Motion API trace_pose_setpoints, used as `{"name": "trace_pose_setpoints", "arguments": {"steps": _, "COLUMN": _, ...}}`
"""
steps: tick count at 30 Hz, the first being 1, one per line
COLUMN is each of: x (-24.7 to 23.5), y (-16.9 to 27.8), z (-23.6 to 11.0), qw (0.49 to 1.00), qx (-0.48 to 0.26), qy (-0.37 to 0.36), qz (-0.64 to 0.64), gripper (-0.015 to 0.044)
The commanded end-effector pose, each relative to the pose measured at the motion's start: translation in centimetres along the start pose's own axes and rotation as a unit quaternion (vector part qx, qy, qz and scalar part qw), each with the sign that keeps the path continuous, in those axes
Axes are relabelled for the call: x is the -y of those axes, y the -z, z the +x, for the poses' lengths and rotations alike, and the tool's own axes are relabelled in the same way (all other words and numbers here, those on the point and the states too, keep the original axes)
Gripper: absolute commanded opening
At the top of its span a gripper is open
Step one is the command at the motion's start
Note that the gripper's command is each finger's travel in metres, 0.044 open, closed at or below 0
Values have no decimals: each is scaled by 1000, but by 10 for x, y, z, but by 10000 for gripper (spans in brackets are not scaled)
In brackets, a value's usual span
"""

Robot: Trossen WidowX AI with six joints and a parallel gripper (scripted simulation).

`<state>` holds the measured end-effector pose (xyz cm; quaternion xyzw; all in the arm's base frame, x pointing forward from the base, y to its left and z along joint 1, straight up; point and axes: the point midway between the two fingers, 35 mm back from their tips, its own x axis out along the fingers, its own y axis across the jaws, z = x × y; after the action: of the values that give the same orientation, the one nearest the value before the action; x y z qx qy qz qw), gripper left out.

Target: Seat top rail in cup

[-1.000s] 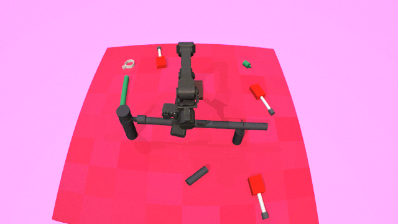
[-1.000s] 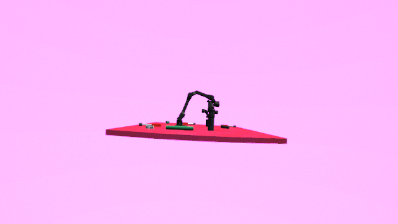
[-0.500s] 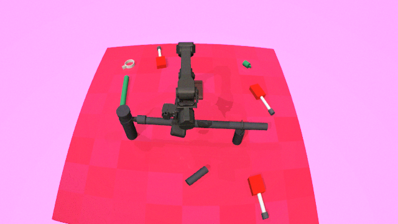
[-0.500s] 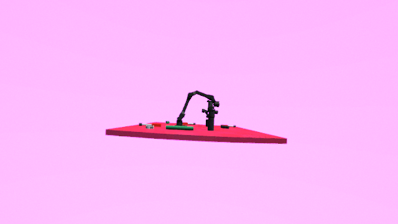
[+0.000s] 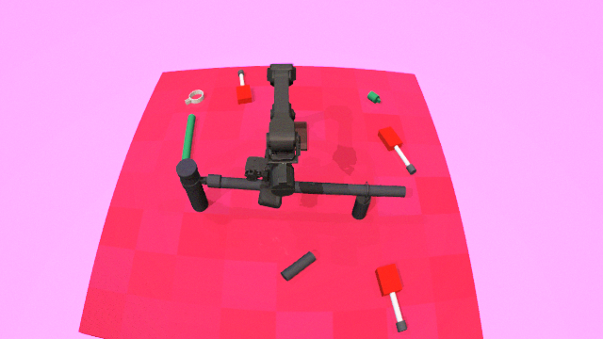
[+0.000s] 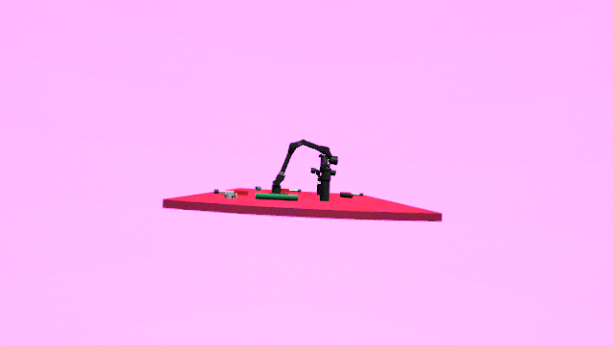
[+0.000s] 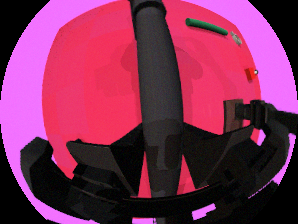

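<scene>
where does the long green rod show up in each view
Top: the long green cylindrical rod lies at upper left on the red mat, just behind the big dark post.
Exterior: a low green bar at the mat's near edge, left of the post.
Wrist: a thin green streak at upper right.
Shared landmark: the dark top rail, which the gripper holds.

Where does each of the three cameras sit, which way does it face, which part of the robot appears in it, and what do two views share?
Top: high above, looking down on the red table; whole black arm, gripper shut on the long dark grey rail.
Exterior: far off, low, side-on; whole arm in profile.
Wrist: on the gripper, looking along the rail; the fingers and gripper body show.
Shared: top and wrist both show the green rod.
</scene>
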<state>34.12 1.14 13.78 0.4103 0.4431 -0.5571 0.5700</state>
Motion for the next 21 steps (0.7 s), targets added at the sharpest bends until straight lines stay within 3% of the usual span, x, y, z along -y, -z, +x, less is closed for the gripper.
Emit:
{"name": "trace_pose_setpoints", "arguments": {"steps": 1, "x": 0, "y": 0, "z": 0, "qw": 1000, "qx": 0, "qy": -1, "qz": 0, "gripper": 0}}
{"name": "trace_pose_setpoints", "arguments": {"steps": 21, "x": 0, "y": -11, "z": -1, "qw": 1000, "qx": 1, "qy": -1, "qz": 0, "gripper": 0}}
